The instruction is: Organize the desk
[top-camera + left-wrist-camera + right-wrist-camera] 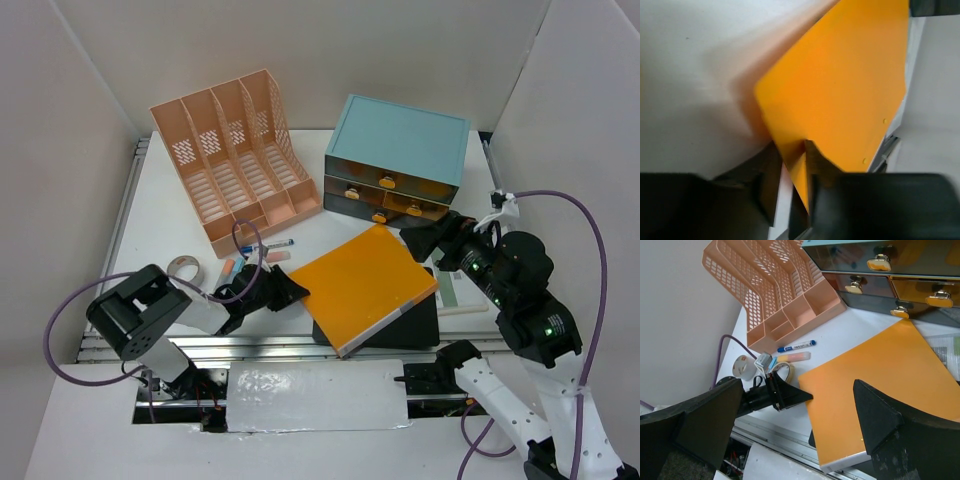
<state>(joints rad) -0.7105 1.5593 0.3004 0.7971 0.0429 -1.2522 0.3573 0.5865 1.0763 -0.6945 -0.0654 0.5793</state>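
An orange book (365,285) lies at the middle front of the white desk (170,225), its right part resting on a black folder (425,325). My left gripper (291,292) is shut on the book's left corner; in the left wrist view (791,146) both fingers pinch the orange cover (840,85), which sits slightly off the desk. My right gripper (425,240) is open and empty, hovering over the book's far right corner. In the right wrist view (798,385) its wide-spread fingers frame the book (880,395).
A pink slotted file organizer (235,150) stands at the back left and a teal drawer cabinet (400,155) at the back right. A blue marker (272,245), a pink highlighter (272,257) and tape rolls (183,267) lie left of the book. A printed sheet (462,295) lies at the right.
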